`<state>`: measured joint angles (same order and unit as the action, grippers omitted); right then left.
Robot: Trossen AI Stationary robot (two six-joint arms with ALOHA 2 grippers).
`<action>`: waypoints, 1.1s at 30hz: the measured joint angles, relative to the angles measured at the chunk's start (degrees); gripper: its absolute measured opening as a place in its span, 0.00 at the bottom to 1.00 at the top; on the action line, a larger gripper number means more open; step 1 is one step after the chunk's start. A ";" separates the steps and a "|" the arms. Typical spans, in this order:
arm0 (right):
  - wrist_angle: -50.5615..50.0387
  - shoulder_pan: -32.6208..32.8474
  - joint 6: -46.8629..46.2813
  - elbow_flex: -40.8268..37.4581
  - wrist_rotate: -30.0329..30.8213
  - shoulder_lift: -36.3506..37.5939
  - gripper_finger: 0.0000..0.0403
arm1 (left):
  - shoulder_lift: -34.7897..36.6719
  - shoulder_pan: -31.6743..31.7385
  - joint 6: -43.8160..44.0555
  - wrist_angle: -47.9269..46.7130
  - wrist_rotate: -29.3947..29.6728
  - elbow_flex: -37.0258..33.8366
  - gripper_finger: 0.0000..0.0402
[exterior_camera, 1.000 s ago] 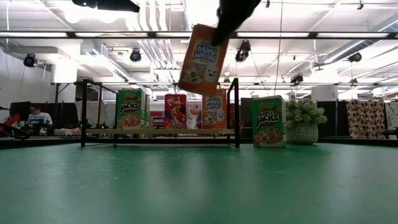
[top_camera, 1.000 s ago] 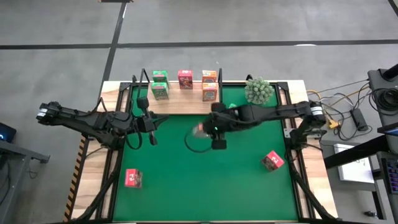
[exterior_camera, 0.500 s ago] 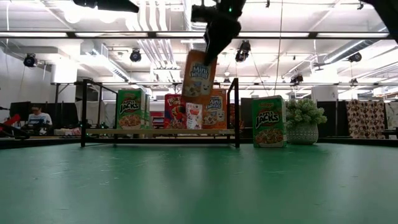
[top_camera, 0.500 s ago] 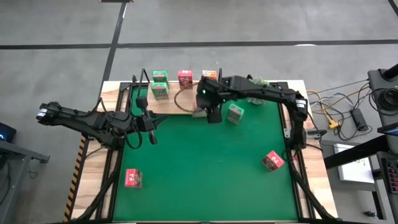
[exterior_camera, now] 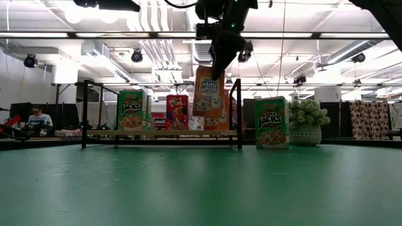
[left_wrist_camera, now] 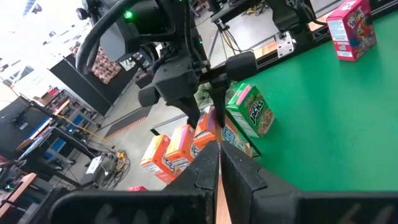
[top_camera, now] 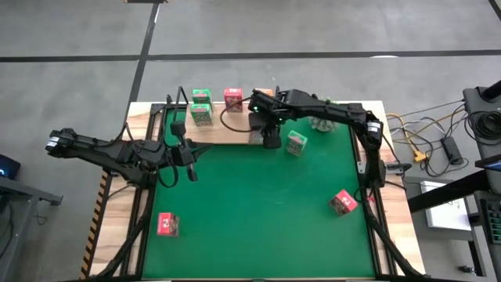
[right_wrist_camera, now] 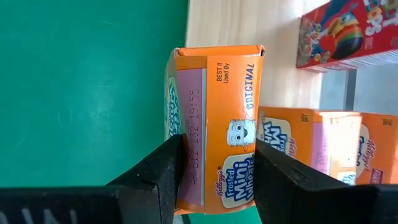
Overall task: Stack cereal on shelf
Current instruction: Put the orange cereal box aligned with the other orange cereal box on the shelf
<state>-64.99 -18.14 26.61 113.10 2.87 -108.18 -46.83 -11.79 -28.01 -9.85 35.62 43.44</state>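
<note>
right gripper clamps an orange "frosted mini wheats" box.

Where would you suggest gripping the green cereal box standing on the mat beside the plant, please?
Probably from straight above, with the fingers across the narrow sides near the top of the green box. It stands upright on the mat, apart from the shelf, with the plant close by, so its top is freest.

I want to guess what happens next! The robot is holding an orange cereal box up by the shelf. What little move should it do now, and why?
Probably lower it a little. The right gripper is shut on the orange box, which hangs just above the shelf board, in front of two orange boxes already there. Letting go this high could tip it.
</note>
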 joint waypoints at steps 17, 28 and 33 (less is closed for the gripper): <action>5.21 -1.08 0.50 -5.52 0.54 0.00 0.37 | 0.07 0.00 -0.02 0.04 0.00 0.00 0.00; 5.91 -1.14 0.59 -6.79 4.67 0.00 0.45 | 0.07 0.00 -0.04 0.04 0.00 0.00 0.00; 6.31 -1.16 0.68 -6.87 4.66 0.00 0.51 | 0.07 0.01 -0.04 0.02 0.00 0.00 0.00</action>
<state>-58.68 -19.30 27.29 106.24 7.53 -108.18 -46.76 -11.78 -28.05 -9.82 35.62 43.44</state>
